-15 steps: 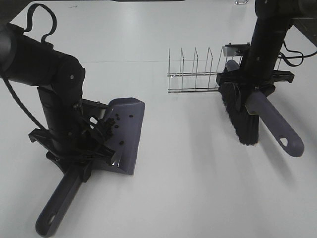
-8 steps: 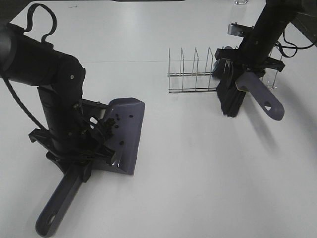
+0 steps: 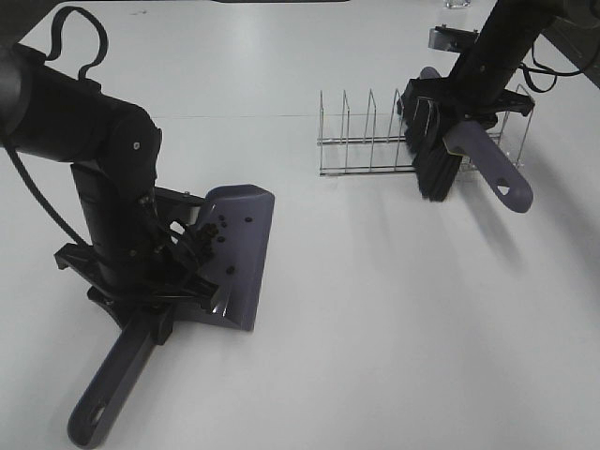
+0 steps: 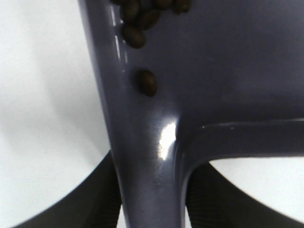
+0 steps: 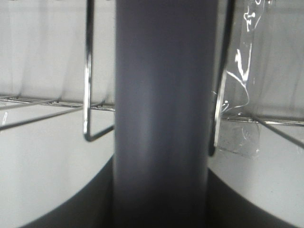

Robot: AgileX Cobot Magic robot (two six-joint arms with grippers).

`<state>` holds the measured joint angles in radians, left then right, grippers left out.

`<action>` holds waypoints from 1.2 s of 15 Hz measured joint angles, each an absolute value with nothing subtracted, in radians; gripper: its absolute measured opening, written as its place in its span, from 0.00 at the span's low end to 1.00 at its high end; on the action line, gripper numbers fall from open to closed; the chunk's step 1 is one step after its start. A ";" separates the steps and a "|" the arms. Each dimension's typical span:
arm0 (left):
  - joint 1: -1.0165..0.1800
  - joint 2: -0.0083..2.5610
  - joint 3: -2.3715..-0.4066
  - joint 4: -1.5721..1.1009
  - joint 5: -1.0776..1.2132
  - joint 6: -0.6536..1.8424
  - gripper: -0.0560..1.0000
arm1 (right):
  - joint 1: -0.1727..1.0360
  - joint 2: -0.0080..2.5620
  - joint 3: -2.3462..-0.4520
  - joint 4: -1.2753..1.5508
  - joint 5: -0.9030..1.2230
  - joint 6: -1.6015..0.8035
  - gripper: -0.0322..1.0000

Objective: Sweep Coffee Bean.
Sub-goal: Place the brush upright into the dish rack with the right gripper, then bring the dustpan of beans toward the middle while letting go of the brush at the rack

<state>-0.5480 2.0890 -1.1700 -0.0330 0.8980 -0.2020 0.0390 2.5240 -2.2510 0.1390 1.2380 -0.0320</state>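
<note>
We log the left arm (image 3: 98, 141) as matte black and bulky with rounded joint housings, small screws, a looping black cable (image 3: 67, 33) and a wide black left claw (image 3: 155, 295); the right arm (image 3: 506, 42) is black, slimmer and cabled too.

Left claw (image 3: 178, 267) low, clamped; right claw (image 3: 466, 120) high, clamped, arm slanting.

the high camera looks down from above across the white worktop (image 3: 375, 328), far enough off to take in both arms, with the dustpan (image 3: 239, 244) on the left and the brush (image 3: 487, 164) at the wire rack (image 3: 366, 141) on the right. the left wrist camera sits hard against the dustpan's neck, facing along it to the coffee beans (image 4: 147, 81). the right wrist camera is just as close on the brush handle, with the rack's wires behind.
</note>
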 joint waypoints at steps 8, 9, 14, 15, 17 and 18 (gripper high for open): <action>-0.548 2.089 -1.170 -0.033 0.900 -0.202 0.39 | 0.021 2.519 -2.255 0.156 1.230 -0.036 0.65; -0.548 2.089 -1.170 -0.033 0.900 -0.202 0.39 | 0.021 2.510 -2.255 0.166 1.230 -0.036 0.67; -0.548 2.089 -1.172 -0.048 0.906 -0.216 0.39 | 0.021 2.428 -2.255 0.177 1.224 -0.036 0.69; -0.544 2.090 -1.181 -0.052 0.913 -0.230 0.39 | 0.021 2.406 -2.255 0.199 1.224 -0.036 0.69; -0.529 2.099 -1.203 -0.067 0.935 -0.240 0.39 | 0.025 2.372 -2.255 0.232 1.222 -0.036 0.69; -0.517 2.108 -1.227 -0.068 0.938 -0.239 0.39 | 0.031 2.353 -2.255 0.241 1.222 -0.036 0.69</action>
